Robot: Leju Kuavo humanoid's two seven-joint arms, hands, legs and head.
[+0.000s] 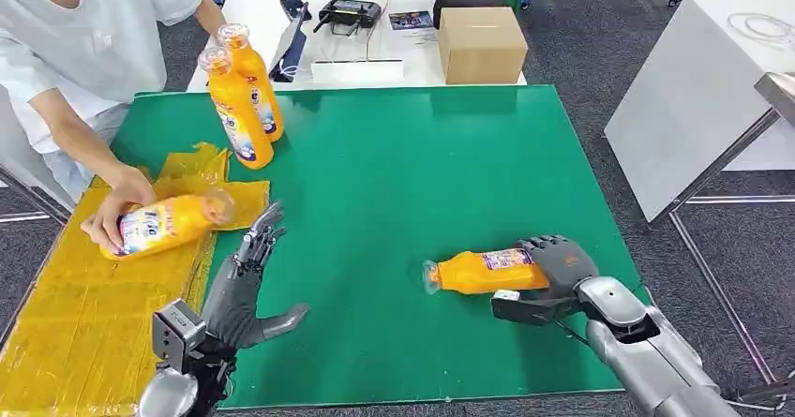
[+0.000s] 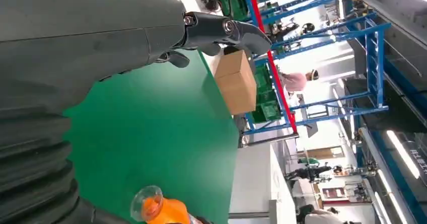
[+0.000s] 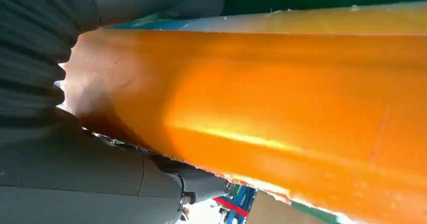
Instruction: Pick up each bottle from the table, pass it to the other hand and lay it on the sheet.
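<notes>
An orange bottle [image 1: 483, 272] lies on its side on the green table [image 1: 394, 183], cap toward the left, and my right hand [image 1: 555, 276] grips its base end. Up close in the right wrist view the bottle's orange body [image 3: 282, 113] runs across the picture between the fingers. My left hand [image 1: 246, 290] is open, fingers spread, at the edge of the yellow sheet [image 1: 84, 314]. A person's hand [image 1: 117, 209] holds a second bottle [image 1: 169, 222] lying on the sheet. Two more bottles [image 1: 242, 94] stand upright at the table's far left.
A cardboard box [image 1: 481, 44] and a black case stand on the white table behind. Another white table [image 1: 698, 89] is at the right. The left wrist view shows the held bottle's cap [image 2: 147, 204] and blue racks in the background.
</notes>
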